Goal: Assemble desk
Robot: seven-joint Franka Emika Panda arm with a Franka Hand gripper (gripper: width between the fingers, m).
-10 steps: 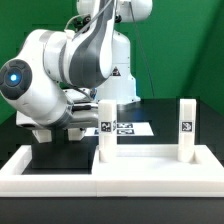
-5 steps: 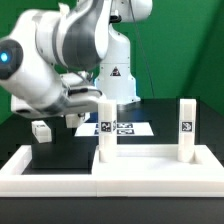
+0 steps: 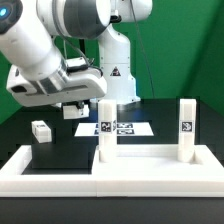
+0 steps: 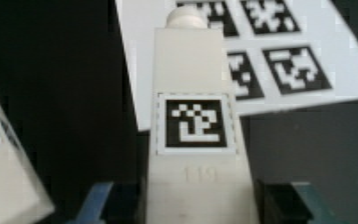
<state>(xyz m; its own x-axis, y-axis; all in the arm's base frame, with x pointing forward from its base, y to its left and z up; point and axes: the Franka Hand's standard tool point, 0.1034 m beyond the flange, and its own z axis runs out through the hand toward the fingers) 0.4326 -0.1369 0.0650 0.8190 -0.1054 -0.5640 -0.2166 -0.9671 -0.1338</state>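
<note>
1. The tabletop (image 3: 150, 156) lies at the front of the table (image 3: 65, 146), inside the low wall (image 3: 50, 178). It carries an upright leg (image 3: 105, 130) at the exterior view's left end and a second upright leg (image 3: 186, 128) at the right end.
2. A loose leg (image 3: 42, 131) is held above the bare table outside the wall, near the marker board (image 3: 125, 128). In the wrist view its peg end points toward that board.
3. The gripper (image 4: 192, 204) has its jaws closed on the loose leg. The fingers (image 4: 101, 205) clasp the leg between them, lifted off the table.
4. Change: one second ago the arm (image 3: 50, 60) crouched low over the table and hid the loose leg's spot. It has since risen and swung toward the exterior view's left with the leg. The tabletop and both upright legs are unmoved.
</note>
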